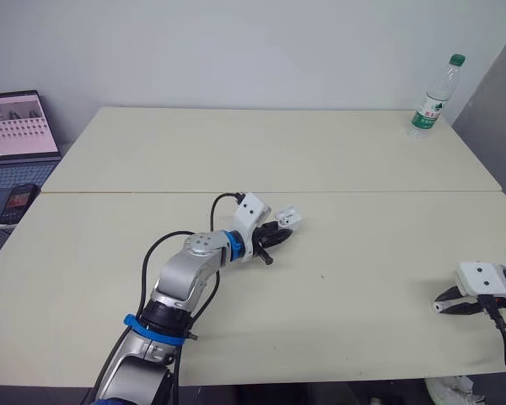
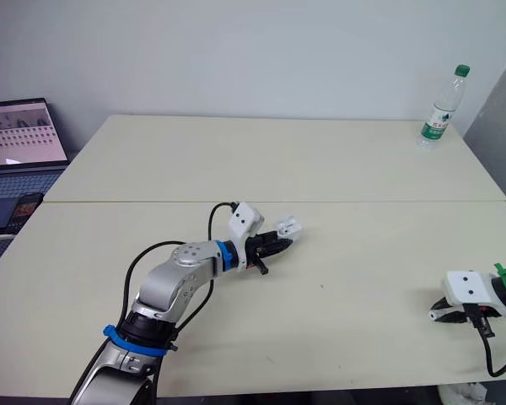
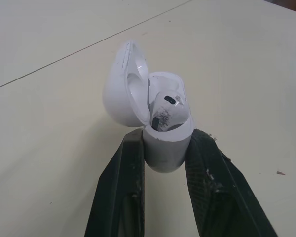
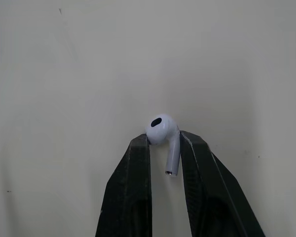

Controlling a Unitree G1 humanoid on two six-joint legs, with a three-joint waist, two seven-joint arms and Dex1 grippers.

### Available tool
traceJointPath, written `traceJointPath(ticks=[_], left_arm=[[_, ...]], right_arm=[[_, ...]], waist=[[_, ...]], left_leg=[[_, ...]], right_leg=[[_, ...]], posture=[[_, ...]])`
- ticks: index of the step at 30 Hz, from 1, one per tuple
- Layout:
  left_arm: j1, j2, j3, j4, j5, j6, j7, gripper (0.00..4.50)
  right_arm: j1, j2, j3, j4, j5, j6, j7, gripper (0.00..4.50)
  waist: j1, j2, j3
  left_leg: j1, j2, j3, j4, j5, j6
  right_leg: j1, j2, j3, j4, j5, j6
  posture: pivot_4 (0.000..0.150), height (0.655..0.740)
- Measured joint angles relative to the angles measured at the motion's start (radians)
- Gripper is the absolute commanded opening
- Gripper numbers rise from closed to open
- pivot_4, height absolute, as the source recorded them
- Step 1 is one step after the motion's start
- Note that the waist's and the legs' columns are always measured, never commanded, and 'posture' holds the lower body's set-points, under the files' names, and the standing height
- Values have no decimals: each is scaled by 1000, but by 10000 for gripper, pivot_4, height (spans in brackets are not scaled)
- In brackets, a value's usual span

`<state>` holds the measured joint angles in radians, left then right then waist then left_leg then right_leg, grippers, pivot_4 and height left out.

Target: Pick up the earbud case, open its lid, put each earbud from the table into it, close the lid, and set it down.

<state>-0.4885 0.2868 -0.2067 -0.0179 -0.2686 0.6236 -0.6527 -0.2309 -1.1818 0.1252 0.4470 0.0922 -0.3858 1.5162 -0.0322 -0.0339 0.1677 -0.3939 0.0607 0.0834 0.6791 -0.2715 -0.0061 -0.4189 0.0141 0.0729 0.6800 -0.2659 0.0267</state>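
Left wrist view: left jaws grip earbud case (image 3: 166, 149) (lid (image 3: 122, 85) open); right wrist view: right jaws pinch earbud (image 4: 162, 129).

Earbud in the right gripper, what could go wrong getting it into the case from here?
1. The right gripper holds the earbud only between its tips, so it may slip or twist on the way across the table.
2. The case already holds the other earbud; the free slot beside it looks tight, and the open lid stands close.
3. The left gripper clamps the case's rounded base, so pressing down could tip it.
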Motion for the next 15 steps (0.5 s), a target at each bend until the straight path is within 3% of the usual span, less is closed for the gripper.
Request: traceJointPath(ticks=[2, 9, 15], left_arm=[[0, 0, 0, 0, 1, 0, 6, 7783], [-2, -3, 0, 0, 1, 0, 6, 7783], [-13, -7, -1, 17, 1, -2, 0, 7783]], right_arm=[[-11, 2, 7, 13, -11, -24, -1, 4448], [-20, -5, 13, 17, -77, -51, -47, 28575], [58, -64, 2, -169, -116, 181, -96, 28575]], waist=[[-1, 0, 0], [2, 0, 0], [7, 0, 0]], left_leg=[[1, 0, 0, 0, 0, 0], [11, -1, 0, 0, 0, 0], [11, -1, -1, 0, 0, 0]], right_leg=[[1, 0, 0, 0, 0, 0], [12, -2, 0, -2, 0, 0], [12, -3, -1, -1, 0, 0]], posture=[[1500, 7362], [1500, 7362], [1500, 7362]])
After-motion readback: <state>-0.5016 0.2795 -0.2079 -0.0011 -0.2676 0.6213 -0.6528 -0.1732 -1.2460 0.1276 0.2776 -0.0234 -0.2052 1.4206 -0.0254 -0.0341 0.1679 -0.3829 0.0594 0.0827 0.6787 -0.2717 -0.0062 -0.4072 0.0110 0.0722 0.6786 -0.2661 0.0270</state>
